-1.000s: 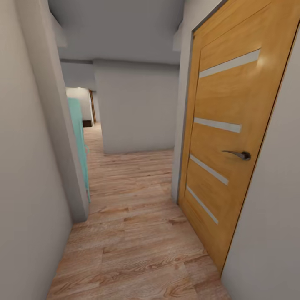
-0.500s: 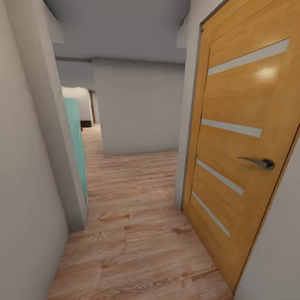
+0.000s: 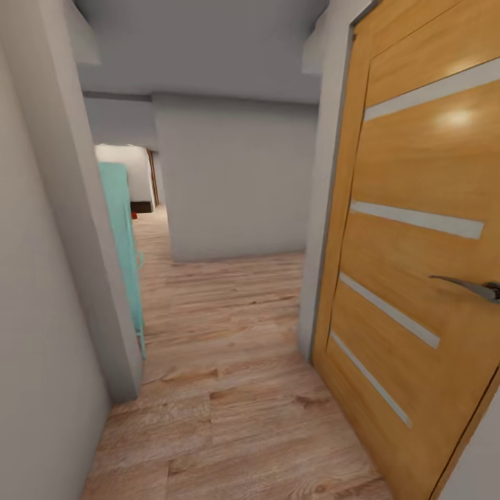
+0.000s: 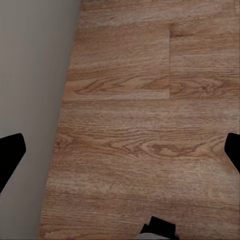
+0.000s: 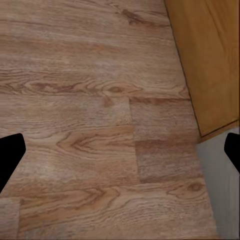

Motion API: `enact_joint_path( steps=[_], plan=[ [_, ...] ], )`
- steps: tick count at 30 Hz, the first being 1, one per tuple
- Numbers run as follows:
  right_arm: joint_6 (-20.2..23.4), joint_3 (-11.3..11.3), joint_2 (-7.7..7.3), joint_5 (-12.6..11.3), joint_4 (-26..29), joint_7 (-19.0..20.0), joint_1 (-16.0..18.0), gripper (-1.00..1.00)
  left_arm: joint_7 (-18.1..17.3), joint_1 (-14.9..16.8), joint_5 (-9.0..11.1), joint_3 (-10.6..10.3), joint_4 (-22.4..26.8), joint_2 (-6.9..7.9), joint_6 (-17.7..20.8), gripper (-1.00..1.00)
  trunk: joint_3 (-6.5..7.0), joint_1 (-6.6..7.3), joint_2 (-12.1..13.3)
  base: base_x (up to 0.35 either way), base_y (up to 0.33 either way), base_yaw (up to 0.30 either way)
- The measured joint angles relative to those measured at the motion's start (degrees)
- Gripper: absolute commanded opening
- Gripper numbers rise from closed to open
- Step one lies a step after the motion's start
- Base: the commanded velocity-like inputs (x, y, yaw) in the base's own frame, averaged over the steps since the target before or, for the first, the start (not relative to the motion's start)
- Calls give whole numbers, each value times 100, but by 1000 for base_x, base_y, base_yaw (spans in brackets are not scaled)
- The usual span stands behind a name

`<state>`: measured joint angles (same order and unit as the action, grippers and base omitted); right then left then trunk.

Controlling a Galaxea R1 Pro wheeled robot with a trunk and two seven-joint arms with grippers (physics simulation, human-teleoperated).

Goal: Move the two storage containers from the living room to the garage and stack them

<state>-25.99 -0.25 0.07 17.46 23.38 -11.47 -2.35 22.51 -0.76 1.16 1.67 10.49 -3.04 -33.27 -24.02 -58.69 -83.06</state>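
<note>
The left gripper [image 4: 120, 150] hangs over light wood plank flooring [image 4: 145, 110], its two dark fingertips [image 4: 10, 155] spread wide at opposite edges with nothing between them. A plain grey wall [image 4: 30, 75] meets the planks along one side, running at a slant

You are rolling forward down the corridor, so the whole head view is shifting rather than the things in it. The wooden door [image 3: 423, 236] at 3 o'clock is growing larger and sliding outward, and its handle [image 3: 472, 286] is now reaching the picture's edge. The turquoise panel [image 3: 123, 243] at 9 o'clock is drifting further outward and down. The grey wall [image 3: 236, 180] ahead at 12 o'clock is widening as you are closing on it.
</note>
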Motion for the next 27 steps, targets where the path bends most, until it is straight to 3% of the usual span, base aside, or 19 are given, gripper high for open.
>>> enact_joint_path(
  steps=[3,7,18,21,27],
  plan=[
    [0,1,-13,-311,1,-182,0,100,1,0,-3,-5,20,16,374,100,0,0,0,321,95,0],
    [-14,1,-29,-540,9,-270,2,100,1,0,-6,-11,186,120,768,100,0,0,0,319,110,0],
    [-19,1,-34,-595,12,-297,3,100,12,0,-3,-23,285,220,903,100,0,0,0,318,107,0],
    [-19,1,-32,-594,14,-297,7,100,-254,0,17,-27,286,188,898,100,0,0,0,317,101,0],
    [-19,1,-34,-594,16,-298,7,100,-1201,0,51,-18,287,153,893,100,0,0,0,317,80,0]
  ],
)
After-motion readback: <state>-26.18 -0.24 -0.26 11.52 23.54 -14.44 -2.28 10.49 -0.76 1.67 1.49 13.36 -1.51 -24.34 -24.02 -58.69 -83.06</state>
